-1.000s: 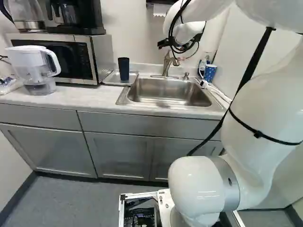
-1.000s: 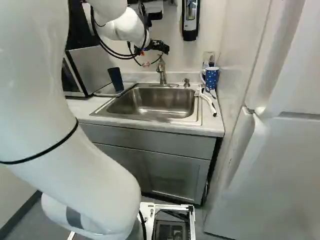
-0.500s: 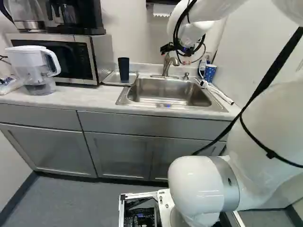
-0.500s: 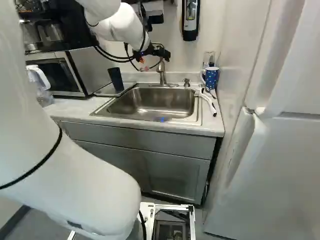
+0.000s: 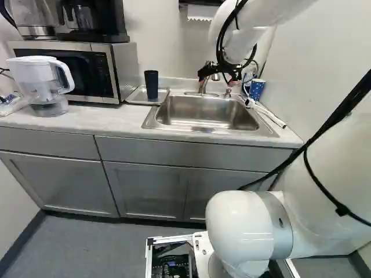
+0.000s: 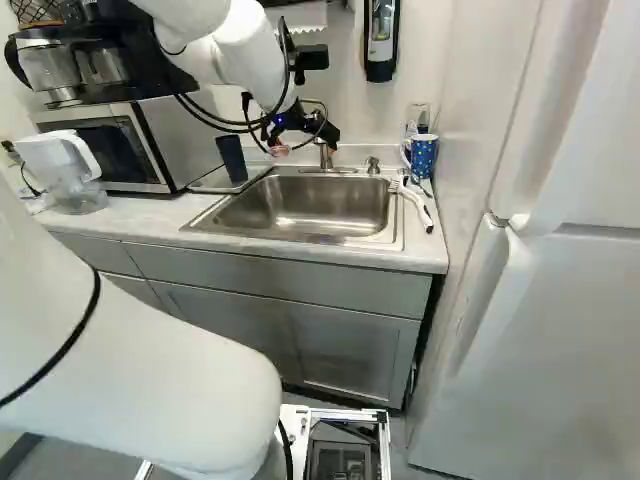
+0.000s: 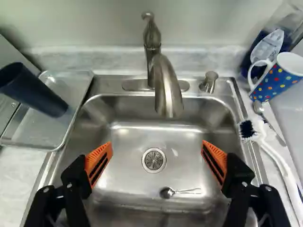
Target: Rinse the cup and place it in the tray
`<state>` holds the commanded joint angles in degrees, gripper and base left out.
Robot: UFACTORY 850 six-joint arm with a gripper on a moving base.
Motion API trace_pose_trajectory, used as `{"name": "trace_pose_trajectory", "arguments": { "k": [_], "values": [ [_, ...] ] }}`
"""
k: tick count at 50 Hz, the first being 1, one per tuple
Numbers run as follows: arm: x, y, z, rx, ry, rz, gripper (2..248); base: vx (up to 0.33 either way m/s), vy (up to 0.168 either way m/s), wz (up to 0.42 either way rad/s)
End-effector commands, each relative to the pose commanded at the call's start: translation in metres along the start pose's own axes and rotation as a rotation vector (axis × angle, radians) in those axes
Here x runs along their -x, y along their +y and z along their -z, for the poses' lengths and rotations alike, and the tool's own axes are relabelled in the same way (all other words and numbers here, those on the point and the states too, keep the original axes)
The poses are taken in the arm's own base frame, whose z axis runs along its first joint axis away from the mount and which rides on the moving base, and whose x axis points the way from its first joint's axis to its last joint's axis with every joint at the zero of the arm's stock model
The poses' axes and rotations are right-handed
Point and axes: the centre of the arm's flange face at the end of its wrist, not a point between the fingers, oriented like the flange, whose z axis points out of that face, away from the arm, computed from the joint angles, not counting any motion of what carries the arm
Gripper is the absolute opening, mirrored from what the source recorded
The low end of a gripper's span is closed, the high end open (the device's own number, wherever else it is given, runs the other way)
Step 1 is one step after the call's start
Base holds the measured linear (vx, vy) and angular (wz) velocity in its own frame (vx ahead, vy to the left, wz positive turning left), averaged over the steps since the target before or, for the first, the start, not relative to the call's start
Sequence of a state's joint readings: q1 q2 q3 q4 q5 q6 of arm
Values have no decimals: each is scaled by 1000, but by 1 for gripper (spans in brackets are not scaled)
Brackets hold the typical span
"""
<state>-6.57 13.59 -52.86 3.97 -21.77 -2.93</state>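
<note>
Right above the sink (image 5: 203, 130), the gripper (image 5: 204, 71) hangs released, its orange pads (image 7: 99, 163) wide apart with nothing grasped between them. The tray (image 7: 35, 143) lies on the counter just beside the sink, and the dark cup (image 5: 151, 84) stands upright in it. At the back of the sink rises the faucet (image 7: 166, 90), its spout reaching over the basin. Down in the sink, a spoon (image 7: 168, 192) rests near the drain (image 7: 154, 160).

On the side of the sink opposite the tray stands a dotted mug (image 7: 279, 78), and a white-handled brush (image 7: 279, 165) lies with its head by the sink's rim. Farther from the sink, past the tray, come the microwave (image 5: 126, 66) and a water pitcher (image 5: 35, 72).

As for labels, a soap bottle (image 7: 269, 46) behind the mug carries a pale one, and a dispenser (image 6: 381, 30) hangs on the wall above the sink; any print on either is too small to make out.
</note>
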Motion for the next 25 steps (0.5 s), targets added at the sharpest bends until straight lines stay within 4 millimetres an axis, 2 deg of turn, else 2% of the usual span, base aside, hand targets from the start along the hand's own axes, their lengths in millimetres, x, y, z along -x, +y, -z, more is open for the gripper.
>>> {"name": "trace_pose_trajectory", "arguments": {
  "k": [20,25],
  "values": [
    [19,-1,2,-11,-210,0,247,0,0,0],
    [20,-1,2,-11,-219,0,247,0,0,0]
  ]
}}
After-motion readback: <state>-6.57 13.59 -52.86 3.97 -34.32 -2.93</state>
